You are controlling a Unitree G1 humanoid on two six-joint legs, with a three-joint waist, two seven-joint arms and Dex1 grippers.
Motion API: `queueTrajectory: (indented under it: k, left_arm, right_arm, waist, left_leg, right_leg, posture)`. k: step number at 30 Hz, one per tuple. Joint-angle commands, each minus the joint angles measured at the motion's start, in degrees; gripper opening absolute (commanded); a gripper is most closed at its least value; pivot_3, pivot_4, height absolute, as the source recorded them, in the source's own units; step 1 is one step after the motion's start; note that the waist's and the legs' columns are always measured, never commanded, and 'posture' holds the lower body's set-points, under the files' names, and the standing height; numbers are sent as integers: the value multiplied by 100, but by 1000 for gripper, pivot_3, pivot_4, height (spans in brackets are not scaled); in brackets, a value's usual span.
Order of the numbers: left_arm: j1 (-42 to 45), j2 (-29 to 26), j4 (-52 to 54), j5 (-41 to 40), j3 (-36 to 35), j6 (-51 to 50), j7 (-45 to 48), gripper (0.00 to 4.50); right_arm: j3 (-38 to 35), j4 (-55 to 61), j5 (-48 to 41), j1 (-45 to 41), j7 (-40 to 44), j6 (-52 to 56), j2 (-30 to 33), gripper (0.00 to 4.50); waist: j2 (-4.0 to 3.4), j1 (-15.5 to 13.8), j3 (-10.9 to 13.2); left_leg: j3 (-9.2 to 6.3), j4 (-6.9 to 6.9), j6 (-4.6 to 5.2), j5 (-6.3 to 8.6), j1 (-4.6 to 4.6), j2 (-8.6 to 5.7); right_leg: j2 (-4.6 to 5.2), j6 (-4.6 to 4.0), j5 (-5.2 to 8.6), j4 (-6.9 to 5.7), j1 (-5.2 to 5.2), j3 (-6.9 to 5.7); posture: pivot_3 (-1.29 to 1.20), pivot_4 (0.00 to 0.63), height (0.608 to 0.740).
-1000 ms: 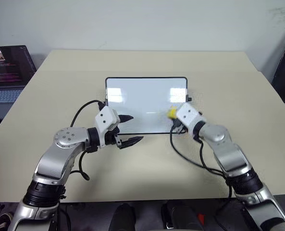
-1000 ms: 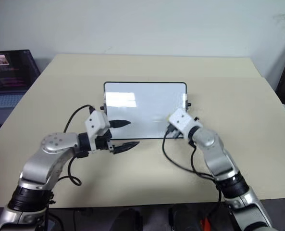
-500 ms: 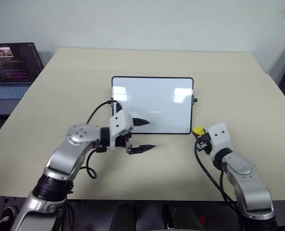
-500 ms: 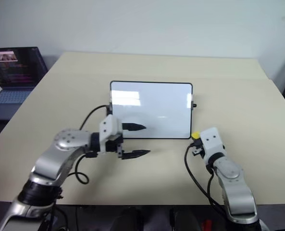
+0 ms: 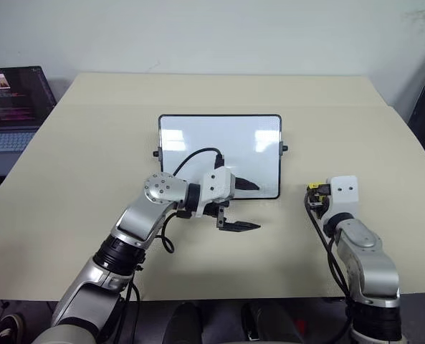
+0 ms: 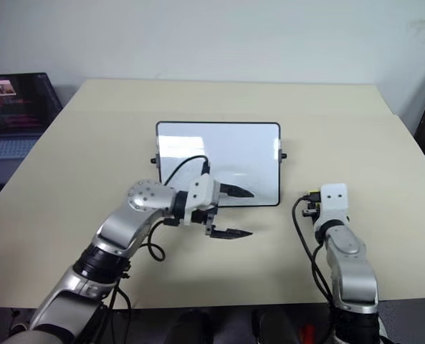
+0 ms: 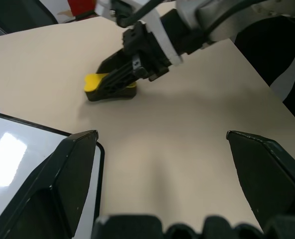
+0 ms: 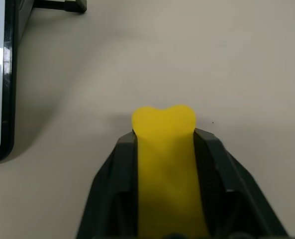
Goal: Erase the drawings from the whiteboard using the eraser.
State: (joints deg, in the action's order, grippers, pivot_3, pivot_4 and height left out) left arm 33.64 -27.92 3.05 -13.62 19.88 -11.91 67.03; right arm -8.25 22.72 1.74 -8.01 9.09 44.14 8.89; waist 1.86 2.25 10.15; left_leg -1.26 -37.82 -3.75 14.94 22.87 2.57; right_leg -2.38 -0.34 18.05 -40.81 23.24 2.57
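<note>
Nearest to us, the right gripper [image 8: 163, 149] sits low over the tabletop [image 5: 355, 136], its jaws set either side of the eraser [image 8: 164, 149]. The yellow block lies between the black fingers [image 8: 115, 189], and in the left wrist view it rests on the tabletop, just off the whiteboard's right edge. Whether the jaws grip it or have begun to slacken we cannot tell.

Toward the middle, the left gripper [image 5: 242, 205] reaches across the lower right corner of the whiteboard [image 5: 198, 143], jaws wide apart and holding nothing; one finger lies over the board, the other over the tabletop in front of it.

Farther off, the whiteboard stands at the tabletop's centre. We find no drawings on its surface; only glare shows. A laptop [image 5: 11, 100] stands at the far left, well apart.

We judge the step in hand to be setting the eraser down. To do it well, the block should rest flat before the jaws part, and the gripper should draw straight back so the fingers do not drag it. The left gripper should clear the board without nudging its frame.
</note>
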Motion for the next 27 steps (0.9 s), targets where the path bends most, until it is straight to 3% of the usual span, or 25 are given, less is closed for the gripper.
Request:
queueTrajectory:
  k: [1,6,12,17,22,27]
  left_arm:
    - [-32,-40,160,1,-83,59,22,4500]
    - [-254,-173,380,-93,-233,-138,-89,4500]
    - [-812,-257,788,-378,-1126,-639,-917,4500]
    - [-2314,-57,2168,-1031,-2366,-1693,-2211,4500]
    - [-3861,513,3178,-808,-2956,-1608,-3489,4500]
    - [-4624,1204,3399,-46,-2866,-959,-4600,4500]
  right_arm:
    - [-161,90,-195,-11,-6,-98,25,2766]
    - [-160,285,-296,126,-99,-186,-48,4477]
    - [-12,1378,-679,573,241,-466,41,4477]
    - [796,2027,-579,1726,607,-1614,232,4477]
    - [955,1439,-453,2761,501,-3583,-44,4477]
    - [514,545,-916,2775,733,-4543,13,4477]
  waist:
    - [0,-2,0]
    - [0,9,0]
    - [-3,20,2]
    - [-4,45,1]
    - [-1,33,0]
    - [12,-52,0]
  left_leg:
    - [0,0,0,0,0,0]
    - [-2,0,0,0,-3,2]
    - [-10,1,0,1,-2,9]
    - [-19,5,-1,2,-3,24]
    - [-16,4,-6,6,-7,22]
    - [-8,-14,3,0,-46,3]
  right_leg:
    - [0,0,0,0,0,1]
    - [0,0,0,-3,0,1]
    - [1,1,1,-3,1,4]
    - [6,2,3,0,1,0]
    - [34,7,9,0,-2,2]
    - [52,26,-2,8,-53,12]
  posture:
    - [0,150,740]
    - [0,150,740]
    - [0,150,740]
    - [0,150,740]
    - [0,150,740]
    - [0,150,740]
